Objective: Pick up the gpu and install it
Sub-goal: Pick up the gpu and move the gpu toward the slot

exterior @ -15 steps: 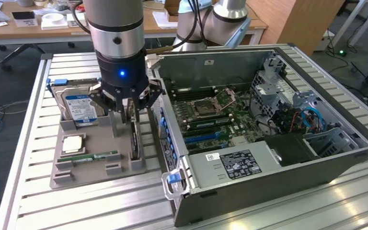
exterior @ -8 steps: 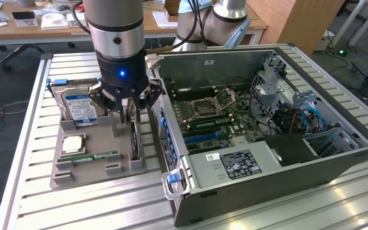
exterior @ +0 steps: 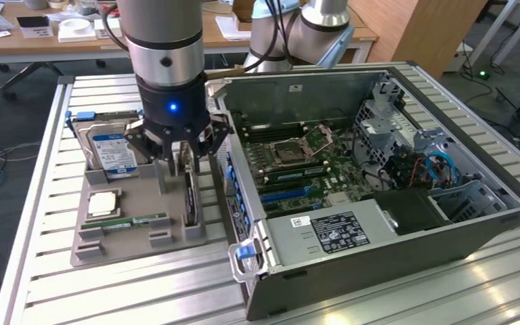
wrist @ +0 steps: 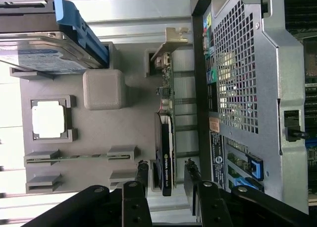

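Left of centre in the exterior view, claw (exterior: 184,156) spread open and poised low over the gpu (exterior: 190,196), fingers (wrist: 142,180) one to each flat side of the card, a sliver of gap on both sides in the wrist view, so not clamped. Gpu standing on its long edge in a slot of the grey tray (exterior: 120,238), along the tray side nearest the computer case (exterior: 378,271), just beside the case wall. Long axis running from mid-frame toward the lower edge of the exterior view, parallel with that wall; claw opening set across it, square to the thin card. Gpu straight below the claw, no visible sideways offset. Further toward the exterior view's left on the tray: hard drive (exterior: 111,150) on edge, processor chip (exterior: 103,202), RAM stick (exterior: 138,220) standing on its long edge. Tray and case both on the slatted worktop (exterior: 106,291). By judgement, at the grasp stage of the pick, install not begun
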Available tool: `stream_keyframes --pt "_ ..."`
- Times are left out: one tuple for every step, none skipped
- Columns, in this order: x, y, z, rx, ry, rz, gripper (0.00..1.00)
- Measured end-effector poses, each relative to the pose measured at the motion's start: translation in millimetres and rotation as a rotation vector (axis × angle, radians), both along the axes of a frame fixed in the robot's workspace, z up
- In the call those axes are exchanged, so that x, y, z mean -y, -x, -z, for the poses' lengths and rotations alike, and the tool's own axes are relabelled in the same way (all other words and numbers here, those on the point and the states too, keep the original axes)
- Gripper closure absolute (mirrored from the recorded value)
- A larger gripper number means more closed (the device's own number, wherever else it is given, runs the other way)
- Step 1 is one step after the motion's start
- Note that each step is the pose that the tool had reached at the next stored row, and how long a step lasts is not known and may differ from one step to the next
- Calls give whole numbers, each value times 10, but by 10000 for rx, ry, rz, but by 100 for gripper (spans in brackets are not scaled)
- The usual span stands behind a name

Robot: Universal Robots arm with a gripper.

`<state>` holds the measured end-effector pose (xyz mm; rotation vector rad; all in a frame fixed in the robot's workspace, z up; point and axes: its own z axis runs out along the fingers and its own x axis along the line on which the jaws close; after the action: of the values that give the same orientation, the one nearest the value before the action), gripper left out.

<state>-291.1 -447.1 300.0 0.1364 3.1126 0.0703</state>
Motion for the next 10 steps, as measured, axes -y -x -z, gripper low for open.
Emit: stream_keyframes --pt "0 -1 19 1 -1 -1 57" --pt "0 0 37 1 0 0 57" --pt "0 0 54 0 0 -1 57" --pt "0 0 73 1 0 -1 57" --pt "0 0 91 0 0 -1 57" --pt "0 0 110 1 0 0 57" --pt "0 0 127 0 1 0 57" --pt "0 0 146 -1 1 -1 57" --pt "0 0 163 0 0 -1 57" --pt "0 0 182 0 0 0 57"
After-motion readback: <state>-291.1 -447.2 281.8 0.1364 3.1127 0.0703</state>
